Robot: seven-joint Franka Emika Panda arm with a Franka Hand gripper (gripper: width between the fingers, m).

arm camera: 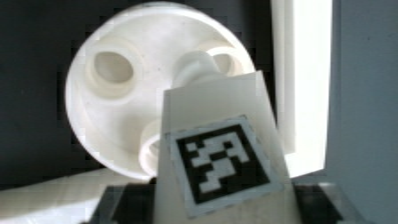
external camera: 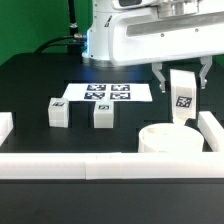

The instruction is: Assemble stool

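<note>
Currently gripper [external camera: 181, 82] clamped on one tagged leg block [external camera: 184, 100], mid frame at the exterior view's right, held just above the round seat [external camera: 168, 138] at btm right. Two spare leg blocks [external camera: 59, 112] [external camera: 102, 114] stand left of ctr, just below the marker board [external camera: 108, 93].

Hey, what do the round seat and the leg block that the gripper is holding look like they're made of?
The round seat looks like white plastic, matte: uniform colour, smooth moulded rim and holes. The leg block in the gripper seems the same plastic, with smooth flat faces. Its black-and-white tag may be a printed sticker; I can't be sure.
</note>
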